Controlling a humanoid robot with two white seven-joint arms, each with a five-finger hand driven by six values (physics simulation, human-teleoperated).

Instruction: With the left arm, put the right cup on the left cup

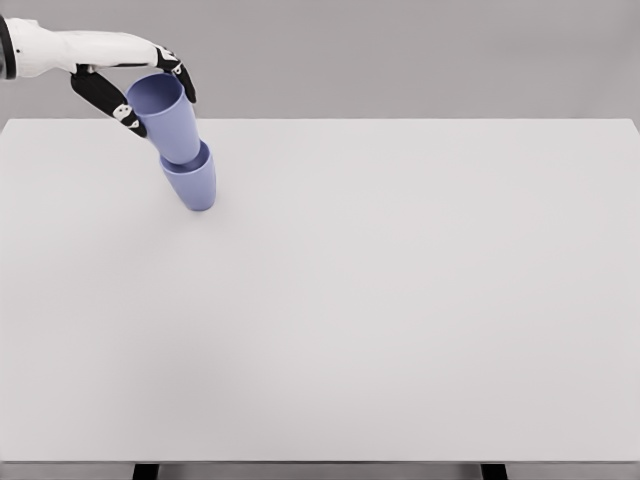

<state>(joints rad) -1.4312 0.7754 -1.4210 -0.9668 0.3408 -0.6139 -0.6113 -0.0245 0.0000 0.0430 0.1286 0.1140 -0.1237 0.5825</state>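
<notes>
- The left hand (140, 85) holds the upper cup (165, 115), its fingers (105, 98) wrapped around it.
- This cup sits tilted inside the lower cup (192, 180).
- Both are at the desk (400, 300) far left.

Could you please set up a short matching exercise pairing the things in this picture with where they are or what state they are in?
Column one:
1. upper cup
2. lower cup
3. left hand
4. table

Column two:
A. stands on the table, holding another cup's base
B. white, bearing the cups
C. tilted, its base inside another cup
D. shut around a cup near its rim

Pairs: 1-C, 2-A, 3-D, 4-B
</notes>
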